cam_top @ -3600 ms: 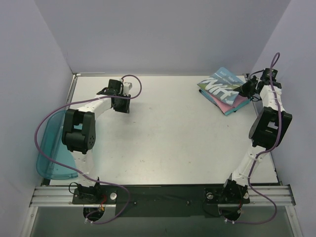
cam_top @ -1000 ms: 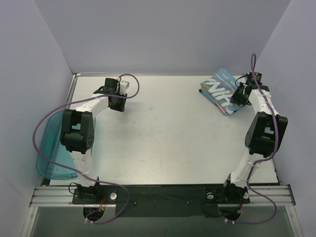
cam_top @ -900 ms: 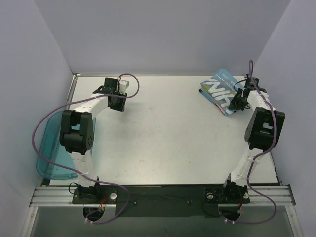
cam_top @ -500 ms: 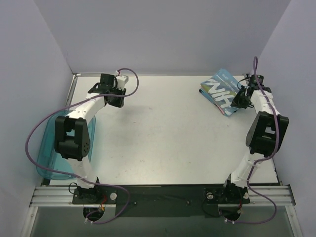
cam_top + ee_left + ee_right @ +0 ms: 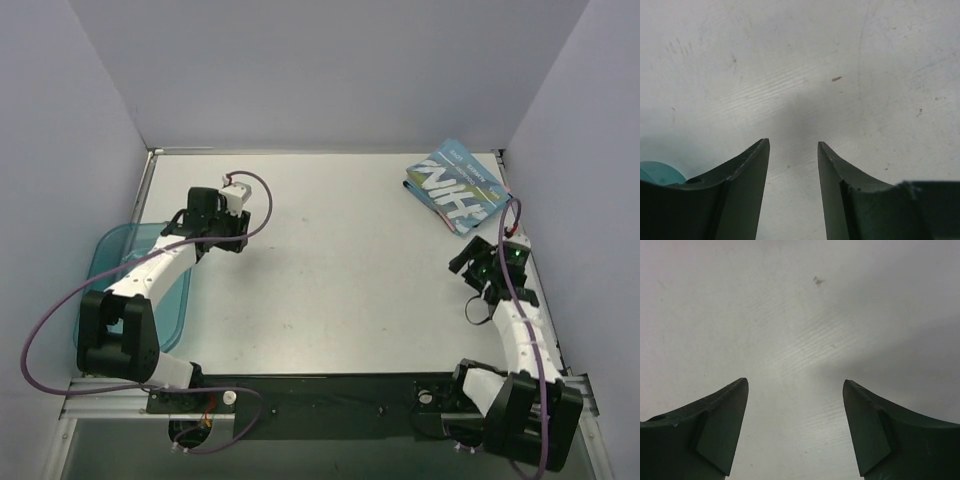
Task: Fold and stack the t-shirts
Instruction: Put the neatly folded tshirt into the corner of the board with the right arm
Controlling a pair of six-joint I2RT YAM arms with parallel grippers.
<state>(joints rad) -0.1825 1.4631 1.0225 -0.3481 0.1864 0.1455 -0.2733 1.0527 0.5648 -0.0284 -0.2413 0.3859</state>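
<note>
The soft cloth t-shirts [image 5: 455,188] lie in one neat folded pile at the far right corner of the pale grey tabletop [image 5: 340,270]. A light blue t-shirt with white and yellow-green letters [image 5: 462,172] is on top. Thin pink and teal cloth edges [image 5: 438,209] peek out under it on the near left side.

Half a second ago the right pincer [image 5: 795,385] was right at the near right edge of the pile. Now it has pulled back to the near side and is well apart from the shirts. Its two dark fingers are spread wide and hold nothing; only bare tabletop shows between them. The left pincer [image 5: 792,145] has swung back too, toward the near left. Its fingers stand a little way apart and hold nothing.

The pile did not move when the arms left. No loose shirt shows anywhere on the tabletop. So I think the folding and stacking is done, and both arms are going home.

Now the count. There is one pile. It looks like three shirts, one light blue, one pink and one teal, but the lower ones are thin strips and hard to be sure of. There are two arms and two pincers. There is one see-through teal plastic bin [image 5: 112,262] at the near left edge, just beside the white left arm [image 5: 150,272].
</note>
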